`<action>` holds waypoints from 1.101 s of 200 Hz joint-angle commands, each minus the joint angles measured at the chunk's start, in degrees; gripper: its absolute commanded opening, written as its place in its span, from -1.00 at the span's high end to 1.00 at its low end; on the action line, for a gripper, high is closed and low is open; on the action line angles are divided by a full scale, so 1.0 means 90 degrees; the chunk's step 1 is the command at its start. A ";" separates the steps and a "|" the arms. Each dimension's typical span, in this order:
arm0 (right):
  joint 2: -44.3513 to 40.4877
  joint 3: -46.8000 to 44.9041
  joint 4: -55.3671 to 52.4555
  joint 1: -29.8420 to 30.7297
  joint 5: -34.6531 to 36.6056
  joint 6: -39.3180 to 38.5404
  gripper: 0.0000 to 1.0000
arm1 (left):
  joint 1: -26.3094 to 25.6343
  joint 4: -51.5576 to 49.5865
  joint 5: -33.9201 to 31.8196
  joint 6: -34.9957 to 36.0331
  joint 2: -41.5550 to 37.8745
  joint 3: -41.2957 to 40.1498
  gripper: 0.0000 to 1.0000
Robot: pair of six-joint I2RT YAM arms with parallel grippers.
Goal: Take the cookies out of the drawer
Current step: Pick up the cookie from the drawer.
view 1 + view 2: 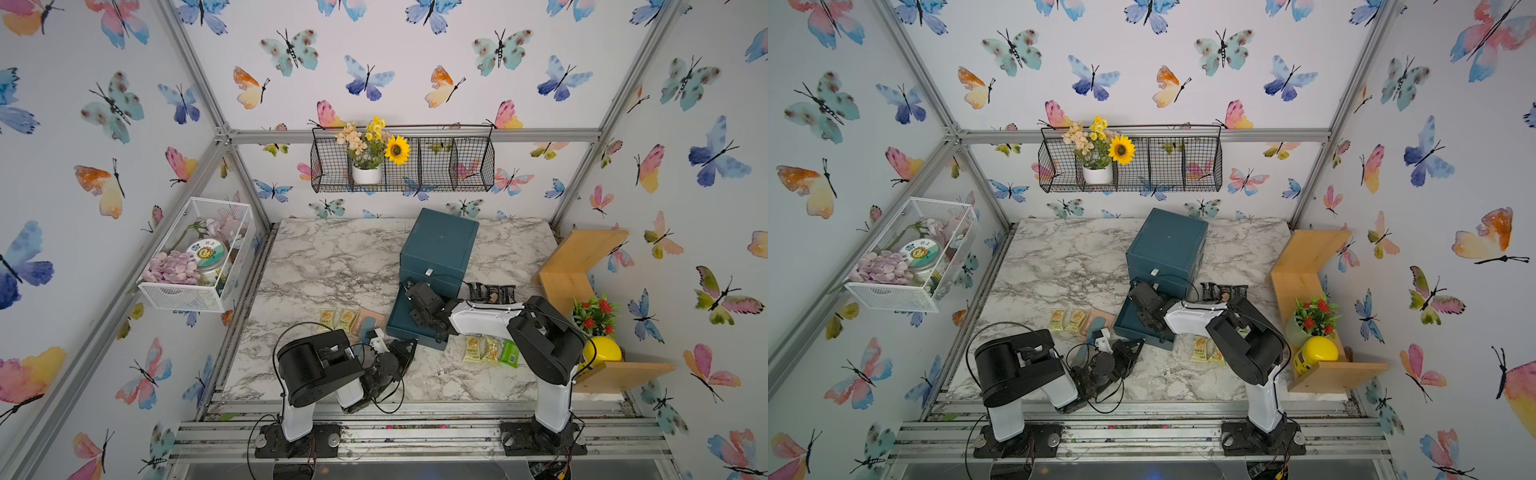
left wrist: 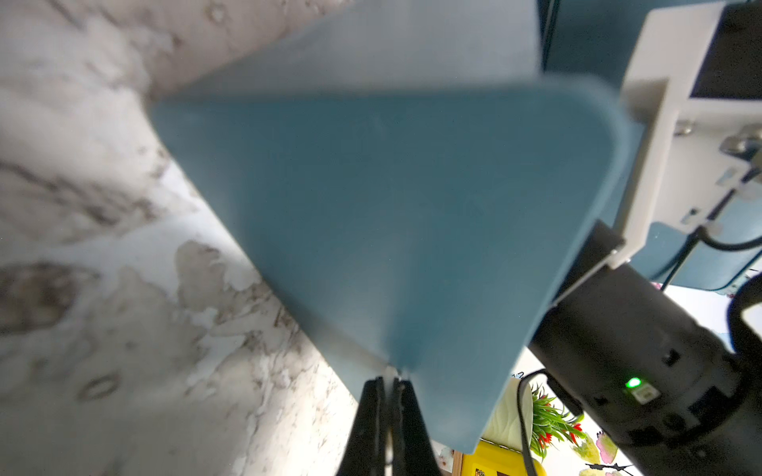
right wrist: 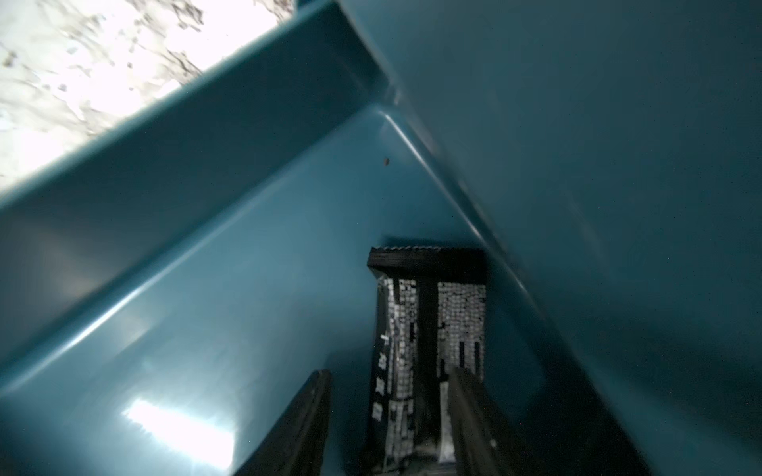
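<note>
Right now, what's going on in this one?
The right gripper is down inside the open drawer, jaws open on either side of a black packet lying there, not yet gripped. The left gripper sits shut at the drawer's front. Several other packets already lie on the table.

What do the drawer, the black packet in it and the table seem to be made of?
Drawer: probably moulded plastic, teal, semi-gloss; soft highlights and rounded inner corners suggest it.
Packet: thin plastic film, it seems, black with white print and a serrated sealed end.
Table: marble-look top, white with grey veins; stone or printed laminate cannot be told.
</note>
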 commanded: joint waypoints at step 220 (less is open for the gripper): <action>-0.0429 0.0154 -0.0572 0.0042 -0.0828 0.1639 -0.40 | 0.0032 -0.0042 -0.0153 0.0100 -0.0036 0.0031 1.00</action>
